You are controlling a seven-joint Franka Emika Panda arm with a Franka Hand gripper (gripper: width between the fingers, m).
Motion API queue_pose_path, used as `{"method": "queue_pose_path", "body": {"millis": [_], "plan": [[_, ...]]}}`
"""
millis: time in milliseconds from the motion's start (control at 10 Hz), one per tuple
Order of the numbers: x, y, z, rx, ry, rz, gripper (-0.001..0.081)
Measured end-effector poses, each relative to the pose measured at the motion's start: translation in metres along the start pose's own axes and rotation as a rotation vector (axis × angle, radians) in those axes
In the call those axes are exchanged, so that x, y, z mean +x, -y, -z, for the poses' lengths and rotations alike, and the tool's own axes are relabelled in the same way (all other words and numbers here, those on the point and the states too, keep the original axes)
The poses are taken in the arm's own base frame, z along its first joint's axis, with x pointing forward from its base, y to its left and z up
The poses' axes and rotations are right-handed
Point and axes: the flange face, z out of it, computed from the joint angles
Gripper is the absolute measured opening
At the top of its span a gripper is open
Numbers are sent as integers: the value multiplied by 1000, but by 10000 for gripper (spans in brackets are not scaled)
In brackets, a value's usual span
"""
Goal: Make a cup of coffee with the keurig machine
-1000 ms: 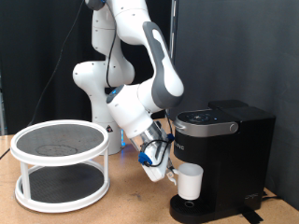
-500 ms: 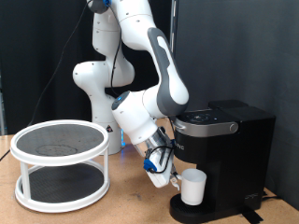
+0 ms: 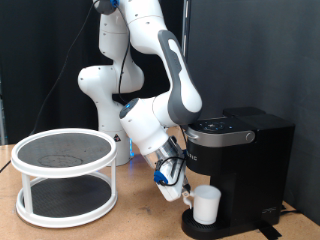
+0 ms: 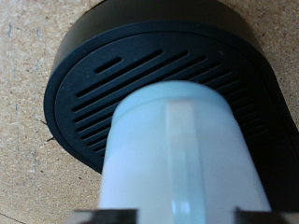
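Cup (image 3: 206, 204) sits on the keurig machine's (image 3: 240, 160) round drip tray (image 4: 84, 84), under the brew head, at roughly 5 o'clock in the exterior view. End effector (image 3: 180, 189) is right at the cup's 9 o'clock side, low, apparently on the handle; wrist view is filled by the white cup body over the slotted black tray, fingers barely in frame. Can't tell whether the jaws are pinching the handle or already spread. Handling call: small glazed ceramic, rigid, light while empty, slick surface, chips if knocked against the machine. Handle or rim wall is the sensible grip; the round body would slip in a two-finger pinch. White two-tier stand (image 3: 65, 175) sits on the counter (image 3: 140, 222) at 9 o'clock, well apart from the machine. Machine lid looks closed.
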Motion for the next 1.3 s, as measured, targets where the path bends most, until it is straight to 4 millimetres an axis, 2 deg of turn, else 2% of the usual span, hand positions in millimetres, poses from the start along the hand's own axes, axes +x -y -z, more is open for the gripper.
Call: {"method": "queue_pose_path", "body": {"millis": [100, 200, 300, 400, 500, 600, 700, 1200, 1300], "plan": [[0, 0, 0, 0, 0, -3, 94], [0, 0, 0, 0, 0, -9, 267], [1, 1, 0, 1, 0, -16, 267], [3, 4, 2, 3, -3, -22, 482], [8, 8, 3, -1, -10, -29, 620], [16, 12, 6, -14, -21, -36, 620], [23, 16, 12, -34, -28, -41, 703], [48, 23, 59, -69, -10, -2, 734], [49, 24, 58, -70, -12, -5, 734]]}}
